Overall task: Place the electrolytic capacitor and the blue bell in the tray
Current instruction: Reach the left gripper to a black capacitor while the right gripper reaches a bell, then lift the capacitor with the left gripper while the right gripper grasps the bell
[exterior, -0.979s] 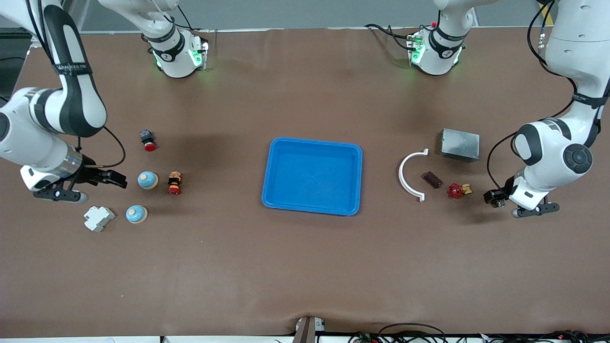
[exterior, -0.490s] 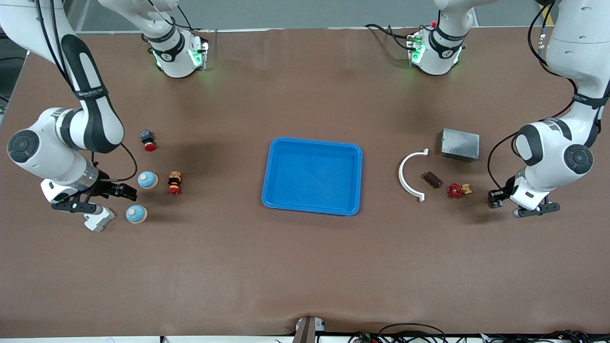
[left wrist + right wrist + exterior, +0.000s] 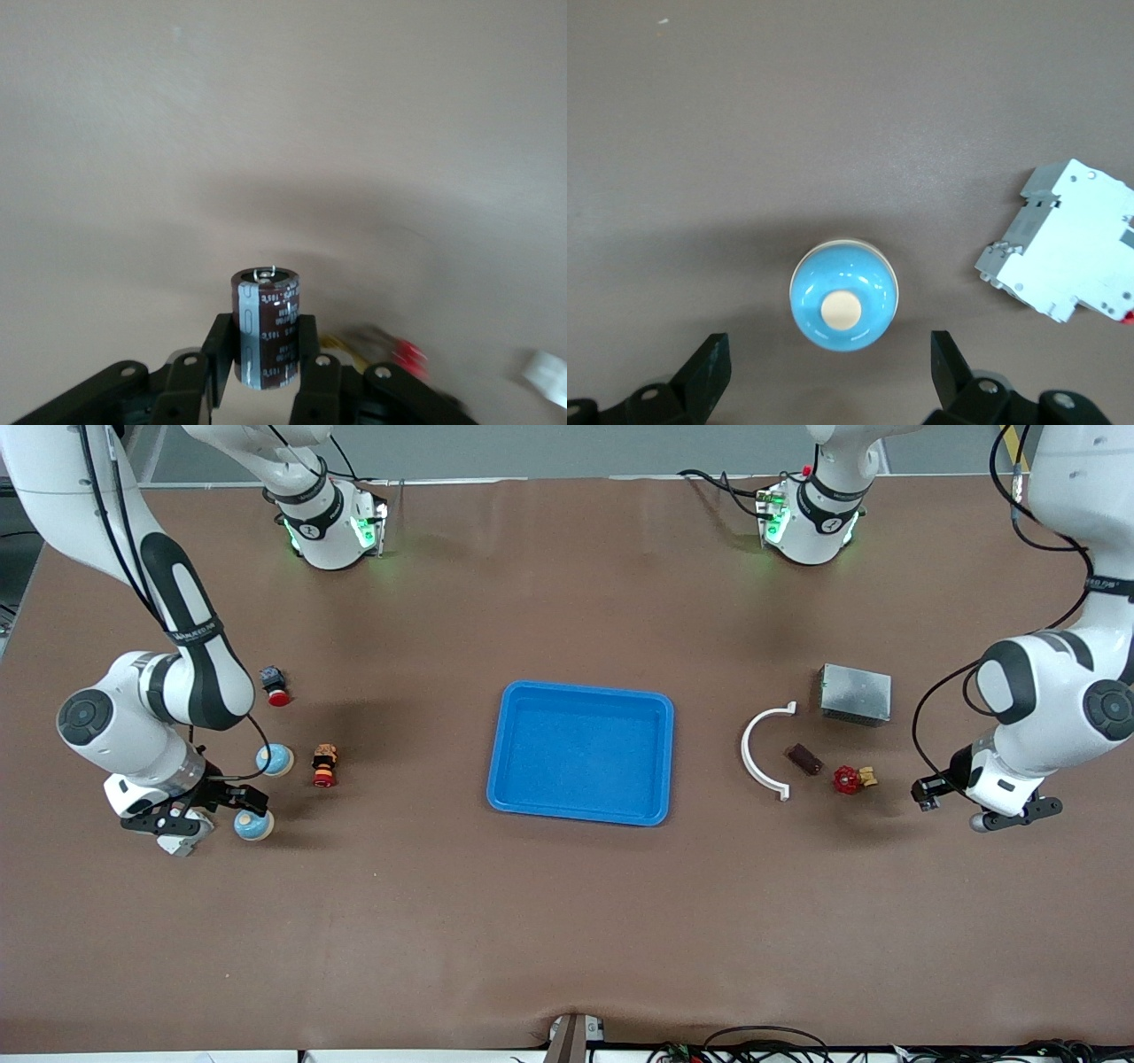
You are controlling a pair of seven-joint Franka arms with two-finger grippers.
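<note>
front view: two blue bells, right hand wide; left hand gripping one capacitor

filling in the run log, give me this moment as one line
left gripper: shut on electrolytic capacitor | right gripper: open, over blue bell | tray: holds nothing

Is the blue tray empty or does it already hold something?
Empty. In the front view the tray shows only bare blue floor inside its rim; the left gripper holds the capacitor away from it.
</note>
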